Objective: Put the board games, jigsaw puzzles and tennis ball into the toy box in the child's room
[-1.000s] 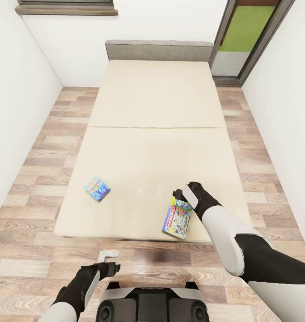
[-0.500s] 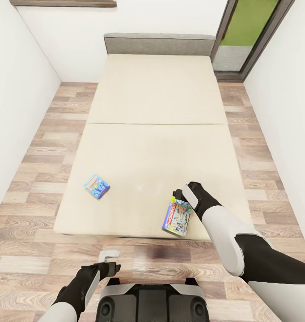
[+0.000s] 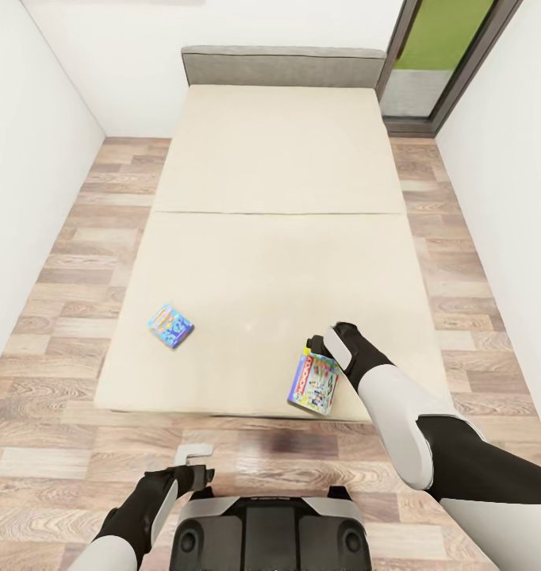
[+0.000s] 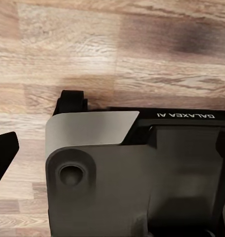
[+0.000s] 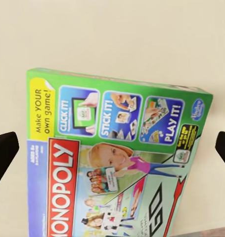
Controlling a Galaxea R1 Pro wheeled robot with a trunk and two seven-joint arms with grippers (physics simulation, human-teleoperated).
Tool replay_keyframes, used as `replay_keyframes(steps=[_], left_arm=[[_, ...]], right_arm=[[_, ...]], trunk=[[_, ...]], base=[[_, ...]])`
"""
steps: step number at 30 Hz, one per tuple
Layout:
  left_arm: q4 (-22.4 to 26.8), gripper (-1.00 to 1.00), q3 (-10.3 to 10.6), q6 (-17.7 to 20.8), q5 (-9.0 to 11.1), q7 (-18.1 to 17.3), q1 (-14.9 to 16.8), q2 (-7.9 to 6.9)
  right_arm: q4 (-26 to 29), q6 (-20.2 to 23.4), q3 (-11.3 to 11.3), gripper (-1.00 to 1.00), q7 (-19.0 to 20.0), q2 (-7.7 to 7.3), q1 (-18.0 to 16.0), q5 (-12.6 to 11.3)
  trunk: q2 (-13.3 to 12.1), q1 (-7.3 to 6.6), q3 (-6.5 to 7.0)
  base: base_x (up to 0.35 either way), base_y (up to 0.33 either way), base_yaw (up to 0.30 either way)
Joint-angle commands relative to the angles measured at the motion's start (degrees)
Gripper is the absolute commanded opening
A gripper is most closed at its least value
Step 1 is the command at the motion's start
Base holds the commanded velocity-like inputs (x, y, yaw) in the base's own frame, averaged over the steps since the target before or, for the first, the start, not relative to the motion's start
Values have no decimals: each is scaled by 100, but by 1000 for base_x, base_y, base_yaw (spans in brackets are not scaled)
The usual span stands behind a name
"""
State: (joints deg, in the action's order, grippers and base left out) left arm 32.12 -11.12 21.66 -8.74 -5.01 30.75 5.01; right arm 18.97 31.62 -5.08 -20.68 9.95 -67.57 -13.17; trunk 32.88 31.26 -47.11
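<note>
cream bed [image 3: 278, 198] on wood-plank floor [image 3: 64, 262], green doorway [image 3: 449, 32].

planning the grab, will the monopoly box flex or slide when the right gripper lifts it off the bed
The Monopoly box looks like flat, rigid cardboard, so probably little flex. Its glossy printed face may slip between the fingers. It lies at the bed's near edge, so a push could tip it off.

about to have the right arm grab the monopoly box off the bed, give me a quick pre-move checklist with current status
1. Monopoly box within the right gripper's reach, near the bed's front edge: ok.
2. Right fingers open, box showing between them in the right wrist view: ok.
3. Fingers actually touching the box: cannot tell.
4. Box fully supported on the bed: cannot tell, its corner sits close to the edge.
5. Left gripper out of the way, low over the floor: ok.
6. Second board game lying apart: ok.
</note>
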Motion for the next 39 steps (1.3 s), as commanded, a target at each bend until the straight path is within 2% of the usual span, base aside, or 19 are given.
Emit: replay_keyframes(steps=[1,17,31,39], left_arm=[[13,100,-47,31,-59,-52,1,8],[15,100,-48,31,-60,-52,1,9],[21,100,-42,31,-66,-52,1,52],[21,100,-42,31,-66,-52,1,52]], right_arm=[[10,11,-27,100,-41,5,-1,-45],[47,11,-59,100,-48,5,-44,-44],[336,18,-45,100,-55,5,-54,-36],[373,23,-40,100,-58,5,-54,-34]], trunk=[[7,2,-15],[7,2,-164],[7,2,-294],[7,2,-320]], base=[[0,0,0],[0,0,0],[0,0,0],[0,0,0]])
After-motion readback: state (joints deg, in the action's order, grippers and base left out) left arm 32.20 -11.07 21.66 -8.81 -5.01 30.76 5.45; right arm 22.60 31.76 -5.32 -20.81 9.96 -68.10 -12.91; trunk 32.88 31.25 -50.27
